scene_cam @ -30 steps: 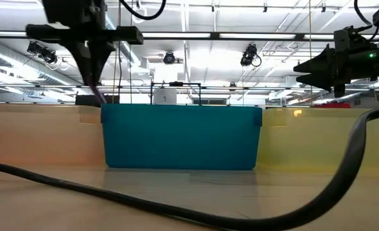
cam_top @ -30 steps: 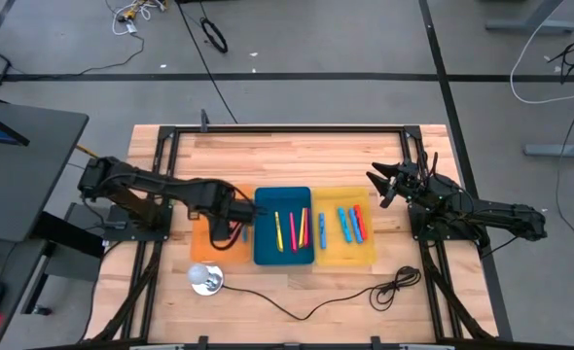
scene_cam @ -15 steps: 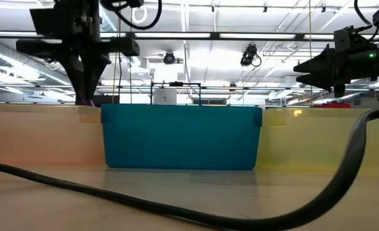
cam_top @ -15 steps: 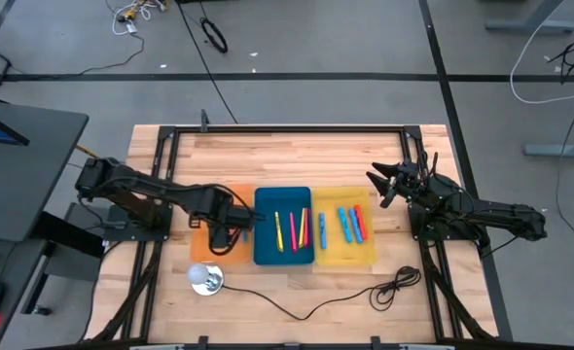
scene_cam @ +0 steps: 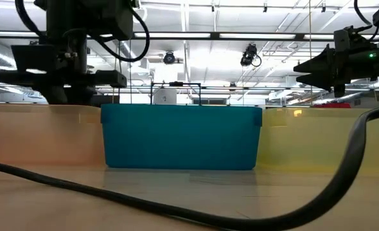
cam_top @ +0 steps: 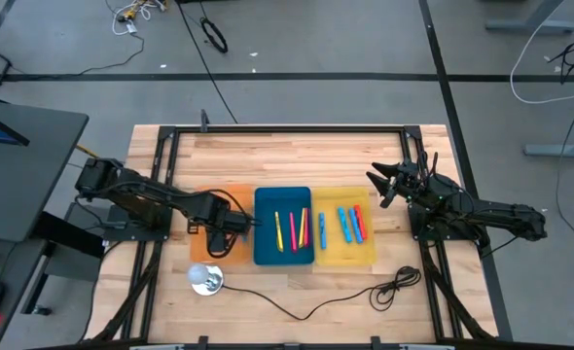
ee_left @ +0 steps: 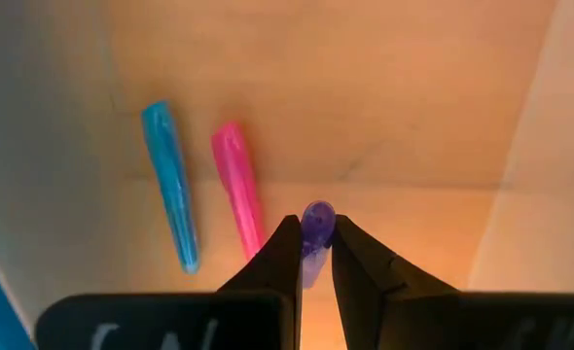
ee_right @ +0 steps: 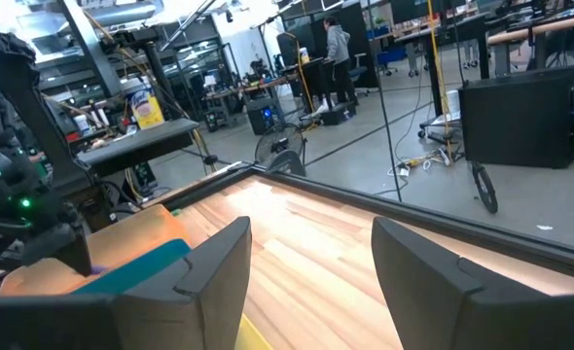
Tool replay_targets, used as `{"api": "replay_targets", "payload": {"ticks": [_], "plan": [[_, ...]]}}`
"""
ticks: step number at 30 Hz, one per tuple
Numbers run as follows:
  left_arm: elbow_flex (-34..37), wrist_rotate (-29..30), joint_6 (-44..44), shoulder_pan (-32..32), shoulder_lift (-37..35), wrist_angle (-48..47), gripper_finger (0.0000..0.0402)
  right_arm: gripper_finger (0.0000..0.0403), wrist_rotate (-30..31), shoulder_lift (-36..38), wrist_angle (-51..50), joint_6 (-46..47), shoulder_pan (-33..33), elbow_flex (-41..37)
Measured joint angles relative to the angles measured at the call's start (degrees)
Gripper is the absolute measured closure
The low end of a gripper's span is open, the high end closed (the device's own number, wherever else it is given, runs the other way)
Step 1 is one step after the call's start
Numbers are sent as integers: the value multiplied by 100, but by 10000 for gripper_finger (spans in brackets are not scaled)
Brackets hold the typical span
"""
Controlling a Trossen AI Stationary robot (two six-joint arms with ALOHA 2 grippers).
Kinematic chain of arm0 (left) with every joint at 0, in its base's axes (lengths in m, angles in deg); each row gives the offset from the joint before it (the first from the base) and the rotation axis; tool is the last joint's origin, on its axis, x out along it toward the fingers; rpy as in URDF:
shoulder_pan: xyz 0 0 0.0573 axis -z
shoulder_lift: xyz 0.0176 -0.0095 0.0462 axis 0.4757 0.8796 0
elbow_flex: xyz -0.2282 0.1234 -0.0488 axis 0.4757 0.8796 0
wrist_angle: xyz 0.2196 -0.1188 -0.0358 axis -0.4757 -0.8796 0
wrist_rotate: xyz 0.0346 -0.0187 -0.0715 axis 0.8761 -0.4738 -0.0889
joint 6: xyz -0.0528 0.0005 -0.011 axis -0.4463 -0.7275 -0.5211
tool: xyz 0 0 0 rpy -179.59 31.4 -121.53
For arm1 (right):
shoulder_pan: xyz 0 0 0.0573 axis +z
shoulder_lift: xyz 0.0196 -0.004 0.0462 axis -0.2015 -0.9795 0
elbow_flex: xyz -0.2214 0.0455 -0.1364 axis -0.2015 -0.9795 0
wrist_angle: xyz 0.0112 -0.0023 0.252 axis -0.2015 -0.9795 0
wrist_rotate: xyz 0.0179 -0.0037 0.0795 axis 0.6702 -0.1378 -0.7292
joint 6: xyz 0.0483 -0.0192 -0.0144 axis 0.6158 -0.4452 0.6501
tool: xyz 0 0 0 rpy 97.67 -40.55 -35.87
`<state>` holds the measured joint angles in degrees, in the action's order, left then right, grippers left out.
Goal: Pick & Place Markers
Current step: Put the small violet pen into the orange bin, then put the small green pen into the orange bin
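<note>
My left gripper (ee_left: 316, 233) reaches down into the orange tray (cam_top: 197, 236) and is shut on a purple marker (ee_left: 317, 220). A blue marker (ee_left: 170, 185) and a pink marker (ee_left: 240, 190) lie flat on that tray's floor beside it. In the low view the tray's wall (scene_cam: 42, 135) hides the fingers. The blue tray (cam_top: 283, 251) holds several markers (cam_top: 292, 230). The yellow tray (cam_top: 343, 253) holds three blue markers and a red one (cam_top: 358, 222). My right gripper (cam_top: 379, 185) waits open above the table, beyond the yellow tray's far right corner. My left gripper pinches the purple marker between its two fingers (ee_left: 279, 255), coming from above and pointing down. The marker's rounded end (ee_left: 318, 212) sticks out just past the fingertips. Whether that end touches the tray floor, I cannot tell.
A white round object (cam_top: 206, 278) and a black cable (cam_top: 384, 290) lie on the near part of the table; the cable crosses the low view (scene_cam: 176, 205). The black frame (cam_top: 297, 127) rims the wooden table top. Bare wood shows on the far side of the trays.
My left gripper has gone down into the orange tray and shifted toward the table's near-left, still shut on the purple marker. The marker's tip, seen above the tray wall in the low view a second ago, has sunk behind it.
</note>
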<state>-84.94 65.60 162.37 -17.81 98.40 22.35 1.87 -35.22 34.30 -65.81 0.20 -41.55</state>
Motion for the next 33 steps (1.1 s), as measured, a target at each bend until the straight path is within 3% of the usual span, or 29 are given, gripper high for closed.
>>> {"api": "replay_targets", "payload": {"ticks": [13, 33], "plan": [[331, -333, -115, 25, 2, 677, 359, 188, 0, 0, 0, -1, 0, 0], [236, -139, -1045, -164, 2, 534, 199, 188, -2, 0, 0, -1, 0, 0]]}}
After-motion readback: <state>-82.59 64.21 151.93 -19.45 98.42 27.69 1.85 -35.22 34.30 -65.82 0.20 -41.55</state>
